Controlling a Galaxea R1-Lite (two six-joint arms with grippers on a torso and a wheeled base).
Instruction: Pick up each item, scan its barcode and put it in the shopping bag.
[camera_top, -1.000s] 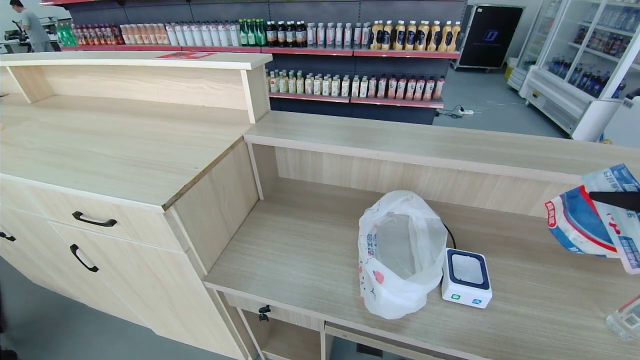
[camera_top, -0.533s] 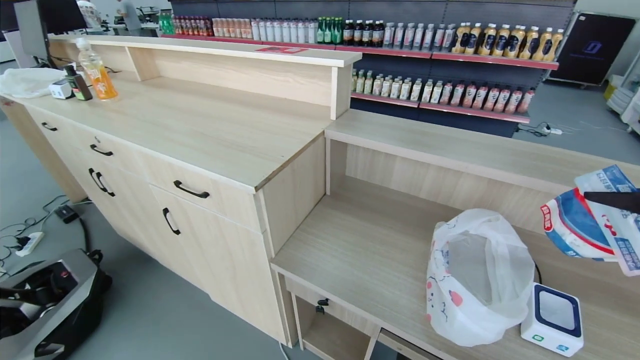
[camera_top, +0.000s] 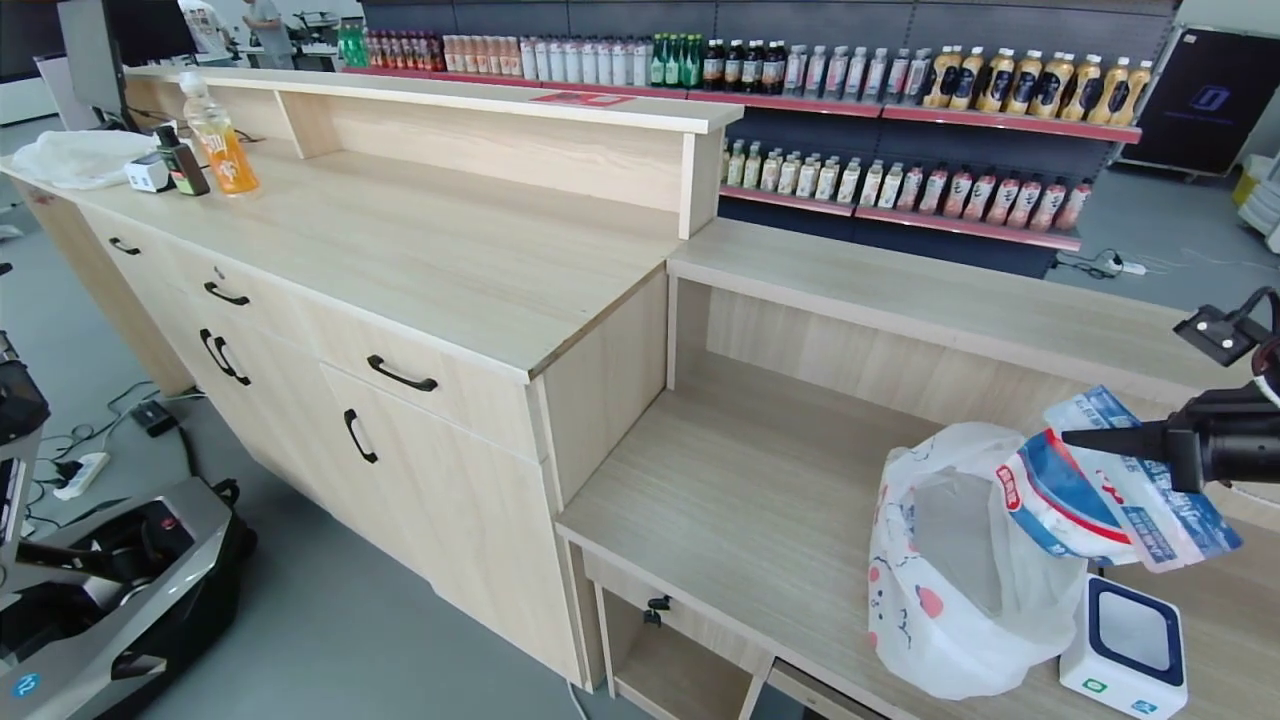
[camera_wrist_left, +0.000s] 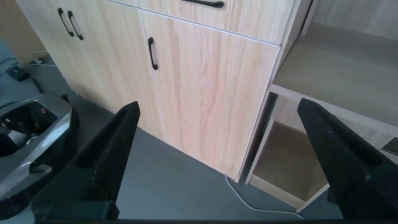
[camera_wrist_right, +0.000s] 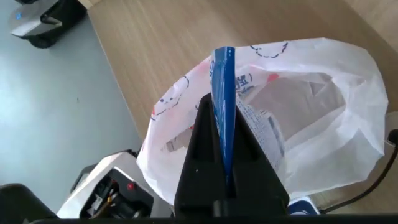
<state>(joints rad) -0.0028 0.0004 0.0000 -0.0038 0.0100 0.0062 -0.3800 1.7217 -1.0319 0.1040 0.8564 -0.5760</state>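
My right gripper (camera_top: 1075, 437) is shut on a blue, white and red packet (camera_top: 1100, 490) and holds it by its top edge. The packet hangs over the right side of the open mouth of the white shopping bag (camera_top: 950, 590), which stands on the lower desk. In the right wrist view the packet (camera_wrist_right: 224, 81) shows edge-on between the fingers of the gripper (camera_wrist_right: 224, 134), with the shopping bag (camera_wrist_right: 329, 130) open below it. The white scanner (camera_top: 1125, 650) sits just right of the bag. My left gripper (camera_wrist_left: 217, 162) is open, held up in front of the cabinet doors.
A raised counter (camera_top: 420, 270) with drawers stands left of the lower desk (camera_top: 740, 490). At its far left end are an orange bottle (camera_top: 222, 140), a dark bottle (camera_top: 186, 165) and a white bag (camera_top: 75, 155). Shelves of bottles (camera_top: 860, 85) line the back.
The head view has swung left, so the whole picture shifted. Relative to the bag, my right gripper has carried the packet left and down, over the bag's mouth.
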